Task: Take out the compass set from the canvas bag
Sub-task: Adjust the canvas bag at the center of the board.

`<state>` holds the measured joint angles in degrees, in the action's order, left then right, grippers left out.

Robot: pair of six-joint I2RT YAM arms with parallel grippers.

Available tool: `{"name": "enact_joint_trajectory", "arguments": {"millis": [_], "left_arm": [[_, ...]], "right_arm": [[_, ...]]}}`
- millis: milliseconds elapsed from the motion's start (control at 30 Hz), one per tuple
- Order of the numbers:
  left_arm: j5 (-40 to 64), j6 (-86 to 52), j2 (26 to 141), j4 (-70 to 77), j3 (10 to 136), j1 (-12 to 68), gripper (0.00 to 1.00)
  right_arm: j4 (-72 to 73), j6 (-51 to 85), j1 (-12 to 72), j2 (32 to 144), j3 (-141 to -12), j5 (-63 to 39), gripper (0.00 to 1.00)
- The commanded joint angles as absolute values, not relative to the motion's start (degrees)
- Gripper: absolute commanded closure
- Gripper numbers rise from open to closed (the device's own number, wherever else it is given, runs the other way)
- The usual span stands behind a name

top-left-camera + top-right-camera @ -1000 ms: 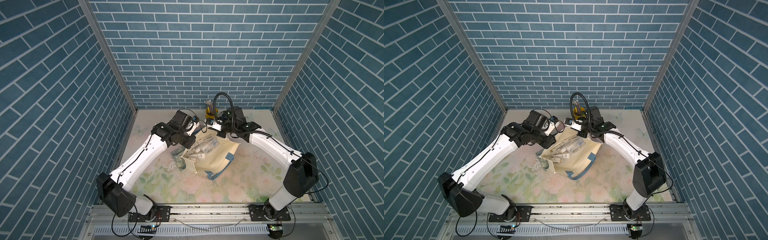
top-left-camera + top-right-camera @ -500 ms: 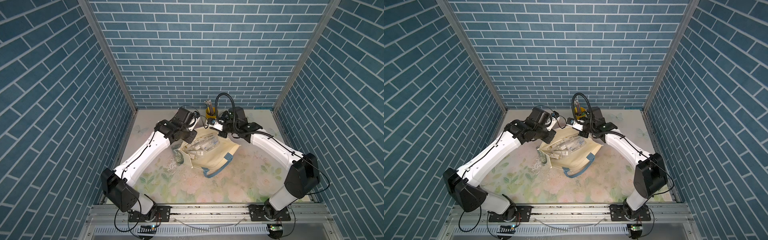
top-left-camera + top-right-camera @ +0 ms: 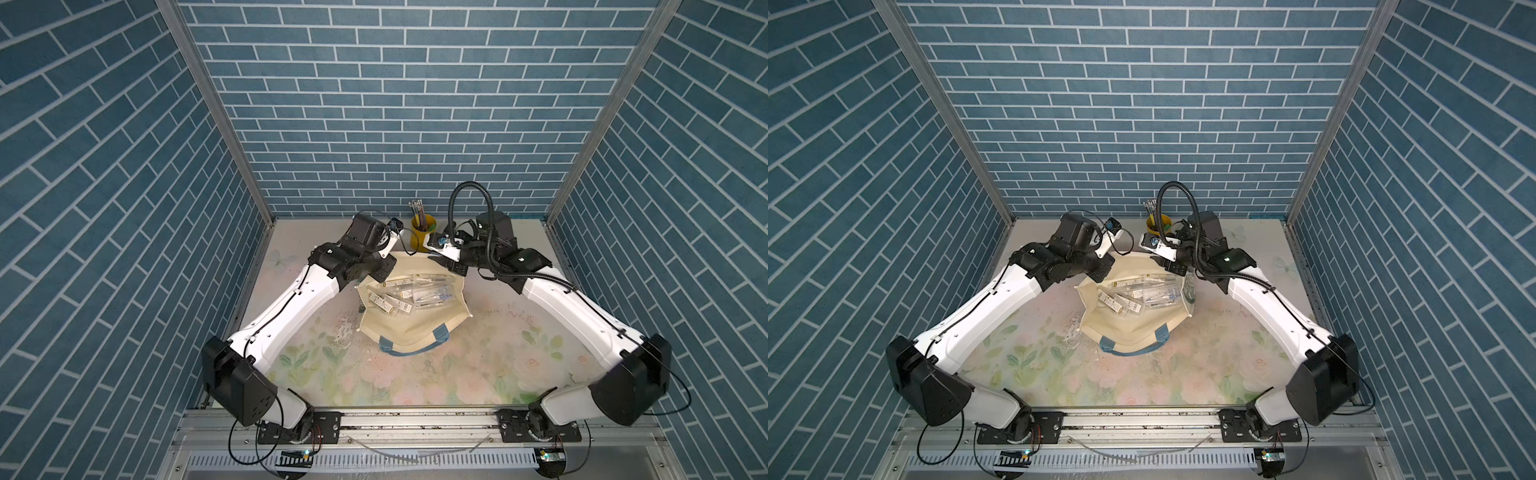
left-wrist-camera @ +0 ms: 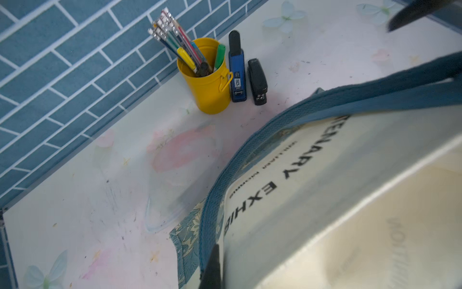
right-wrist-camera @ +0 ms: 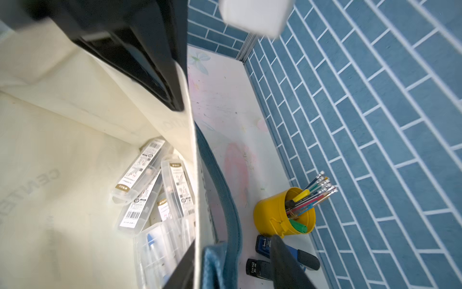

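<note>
The cream canvas bag (image 3: pixel 415 336) (image 3: pixel 1125 332) lies on the flowered table with its mouth held wide open upward and toward the front. Several clear, labelled compass set cases (image 3: pixel 409 295) (image 3: pixel 1138 295) (image 5: pixel 150 185) are piled inside. My left gripper (image 3: pixel 387 265) (image 3: pixel 1106 266) is shut on the bag's far-left rim; in the left wrist view one dark finger (image 4: pixel 212 270) presses the fabric beside the blue strap. My right gripper (image 3: pixel 451 267) (image 3: pixel 1173 268) (image 5: pixel 232 242) is open and straddles the far-right rim, one finger inside the bag and one outside.
A yellow pencil cup (image 3: pixel 423 230) (image 4: pixel 207 85) (image 5: pixel 282 212) stands by the back wall, just behind both grippers. A blue stapler (image 4: pixel 237 75) and a black one (image 4: pixel 257 82) lie beside it. A clear plastic piece (image 4: pixel 162 217) lies left of the bag.
The left gripper went to the bag's far-left rim and shut on it, spreading the mouth wider and turning the bag. The right jaws, shut on the rim before, have opened.
</note>
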<state>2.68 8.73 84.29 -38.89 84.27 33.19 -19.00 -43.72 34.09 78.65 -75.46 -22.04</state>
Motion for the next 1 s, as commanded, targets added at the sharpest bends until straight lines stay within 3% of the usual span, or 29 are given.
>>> {"name": "enact_joint_trajectory", "arguments": {"millis": [0, 133, 300, 833, 967], "left_arm": [[1.3, 9.7, 82.3, -35.9, 83.0, 32.3, 1.00], [1.9, 9.4, 82.1, -35.4, 82.0, 32.2, 1.00], [1.4, 9.6, 80.7, -34.2, 80.5, 32.2, 1.00], [-1.7, 9.5, 74.5, -34.1, 76.2, 32.2, 1.00], [-0.4, 8.9, 74.1, -32.0, 75.6, 32.2, 1.00]], "right_arm": [[-15.9, -44.4, 36.8, 69.4, -69.1, -21.8, 0.55], [-13.8, -44.0, 41.7, 64.5, -63.3, -18.3, 0.56], [-13.0, -44.0, 42.8, 66.1, -61.3, -13.9, 0.57], [-27.2, -50.3, 42.8, 69.8, -77.1, -4.6, 0.41], [-29.5, -50.1, 46.8, 68.0, -77.6, -4.7, 0.53]]}}
